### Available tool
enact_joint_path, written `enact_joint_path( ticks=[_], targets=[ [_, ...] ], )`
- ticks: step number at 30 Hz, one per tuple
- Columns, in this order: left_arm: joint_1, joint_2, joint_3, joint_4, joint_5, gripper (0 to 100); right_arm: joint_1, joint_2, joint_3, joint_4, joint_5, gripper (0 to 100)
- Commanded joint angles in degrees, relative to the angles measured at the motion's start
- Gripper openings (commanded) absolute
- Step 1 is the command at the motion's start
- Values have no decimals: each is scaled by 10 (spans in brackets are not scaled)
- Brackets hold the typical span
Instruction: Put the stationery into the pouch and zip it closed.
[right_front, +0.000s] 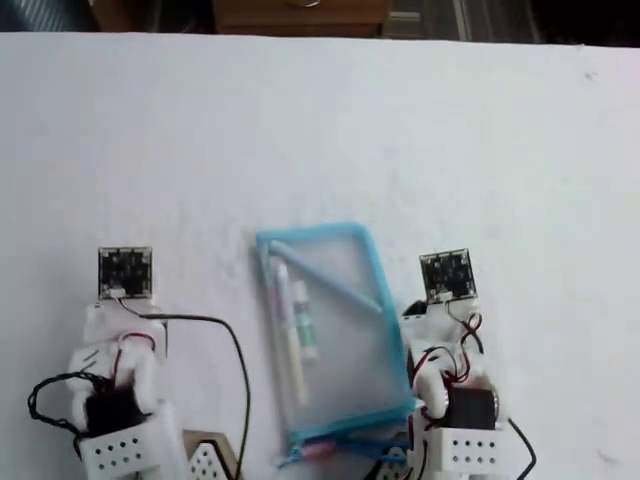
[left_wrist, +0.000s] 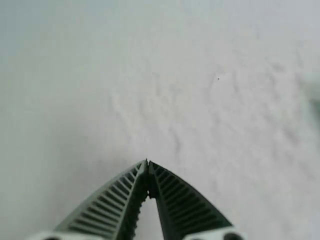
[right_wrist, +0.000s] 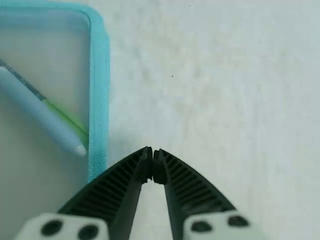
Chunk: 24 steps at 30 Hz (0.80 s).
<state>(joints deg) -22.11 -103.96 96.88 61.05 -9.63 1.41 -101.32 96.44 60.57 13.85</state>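
1. While the two arms sit at the near edge of the white table (right_front: 400, 130), the clear flat plastic pouch with the light blue fabric trim (right_front: 385, 300) lies on the tabletop between them, its long side running away from the arms.
2. Within the pouch's outline and seen through its clear face are a pale blue pen (right_front: 325, 275), set slantwise across the far half, a long white pen (right_front: 290, 340) along the side nearer the left arm (right_front: 120, 400), and a shorter white and green stick (right_front: 305, 330) just beside that pen.
3. A small pink thing (right_front: 315, 452) shows at the pouch's near end; what it is cannot be told, nor whether the zip is drawn.
4. The left gripper (left_wrist: 148, 167), with grey ribbed fingers (left_wrist: 115, 205), has its tips pressed together and nothing between them; it hangs over bare white table, well apart from the pouch.
5. The right gripper (right_wrist: 152, 155), with black ribbed fingers (right_wrist: 192, 187), is likewise pinched tip to tip and carries nothing.
6. Its tips sit over the table just beside the blue trim (right_wrist: 98, 100), outside the pouch, near the pointed tip of the pale blue pen (right_wrist: 40, 107), which shows a green stripe here.
7. The right arm (right_front: 450, 380) stands close against that side of the pouch.
8. A black cable (right_front: 235, 370) loops across the table from the left arm toward the near edge
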Motion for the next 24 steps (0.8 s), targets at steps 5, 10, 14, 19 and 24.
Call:
enact_joint_path(
  ticks=[5, 10, 14, 19, 24],
  targets=[
    [3, -3, 1, 40, -3, 24, -3, 0, 6, -6, -2, 18],
    [3, -3, 1, 40, -1, 24, 0, 4, 6, -5, 2, 18],
    [3, -3, 1, 40, -1, 24, 0, 1, 6, -5, 3, 18],
    [3, -3, 1, 40, -1, 24, 0, 3, 6, -5, 3, 18],
    [3, -3, 1, 40, -1, 24, 0, 3, 6, -5, 2, 18]
  ],
)
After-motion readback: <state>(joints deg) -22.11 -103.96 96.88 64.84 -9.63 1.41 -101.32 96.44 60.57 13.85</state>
